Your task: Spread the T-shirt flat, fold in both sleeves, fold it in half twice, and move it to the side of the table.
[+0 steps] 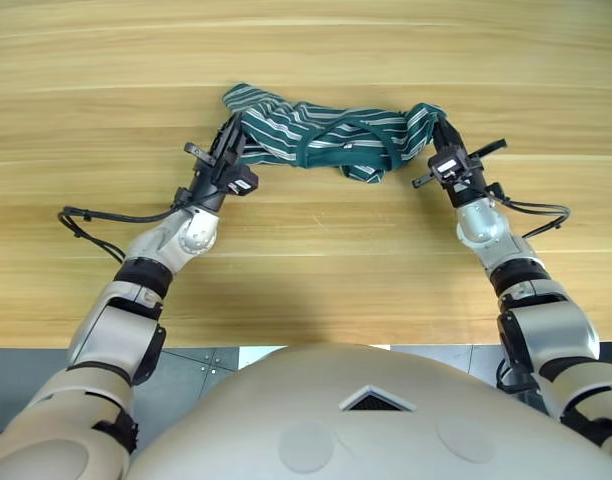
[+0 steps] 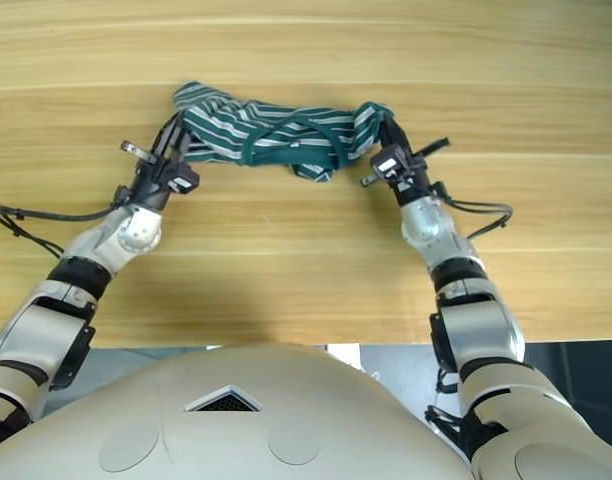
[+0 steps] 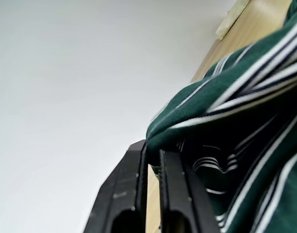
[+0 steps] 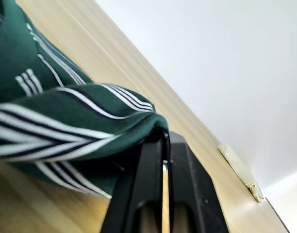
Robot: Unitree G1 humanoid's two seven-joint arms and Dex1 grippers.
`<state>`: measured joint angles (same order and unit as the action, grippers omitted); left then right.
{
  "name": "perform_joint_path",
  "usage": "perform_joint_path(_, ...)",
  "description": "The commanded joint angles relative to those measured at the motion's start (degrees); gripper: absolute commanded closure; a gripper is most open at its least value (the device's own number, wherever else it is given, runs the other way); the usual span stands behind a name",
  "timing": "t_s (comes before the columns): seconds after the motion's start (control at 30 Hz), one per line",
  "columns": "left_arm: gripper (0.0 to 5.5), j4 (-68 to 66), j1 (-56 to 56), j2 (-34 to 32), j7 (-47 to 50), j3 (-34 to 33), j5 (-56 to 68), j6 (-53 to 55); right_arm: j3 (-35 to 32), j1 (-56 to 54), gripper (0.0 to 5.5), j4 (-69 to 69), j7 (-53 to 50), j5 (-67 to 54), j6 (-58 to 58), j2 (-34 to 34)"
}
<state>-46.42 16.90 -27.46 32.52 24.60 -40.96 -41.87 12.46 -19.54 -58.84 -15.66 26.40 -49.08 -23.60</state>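
holding: the t-shirt (image 1: 331, 140) is strung between both grippers, one end in each, above the far half of the worktop (image 1: 306, 290).
left gripper: the left gripper (image 1: 233, 132) is at the shirt's left end. its fingers (image 3: 131, 189) are pressed together, pinching a fold of cloth that wraps over their tips.
right gripper: the right gripper (image 1: 442, 130) is at the shirt's right end. its fingers (image 4: 187, 189) are likewise closed tight on a fold, and the cloth drapes away from the tips.
fabric: dark green knit with thin white stripes in small groups, with darker lines between them.
shape: bunched and twisted into a narrow, rope-like band running left to right. it is not spread flat, and no sleeve can be told apart from the body.
trim: a plain green edge band without stripes loops across the middle of the bundle.
low point: right of the middle, a rumpled fold droops toward the robot, lower than both pinched ends.
left end: a striped corner pokes out past the left gripper, toward the far side.
contact: i cannot tell whether the drooping middle touches the worktop or hangs just above it.
worktop: light wood, grain running left to right.
far edge: a pale strip (image 4: 238, 167) lies near the worktop's far edge, well apart from the shirt, with a white wall (image 4: 226, 58) beyond.
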Motion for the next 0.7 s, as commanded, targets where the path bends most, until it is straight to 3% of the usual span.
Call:
perform_joint_path(0.03,5.49,-2.9,-3.1,-0.1,-6.2,2.3,-0.6,1.9,0.6,-1.6,5.5,0.5,0.0,0.6,-0.3,0.2)
perform_joint_path(0.2,5.49,-1.6,-5.4,-1.1,-10.2,-0.1,5.4,-1.5,0.2,-0.3,5.5,3.1,2.2,-1.8,-2.6,0.3)
perform_joint_path(0.3,5.49,1.0,-7.0,-0.9,-17.0,-5.0,20.4,-11.2,-2.1,1.8,5.5,7.0,7.6,-9.0,-6.6,-0.6)
perform_joint_path(0.5,5.49,14.9,-9.5,0.5,-40.6,-5.8,58.5,-21.1,-2.3,9.4,5.5,25.5,29.9,-39.7,-13.7,-7.2)
perform_joint_path(0.7,5.49,32.5,-13.6,-0.9,-61.2,-7.4,81.7,-21.6,-2.1,19.1,5.5,50.3,45.9,-63.5,-16.5,-14.5)
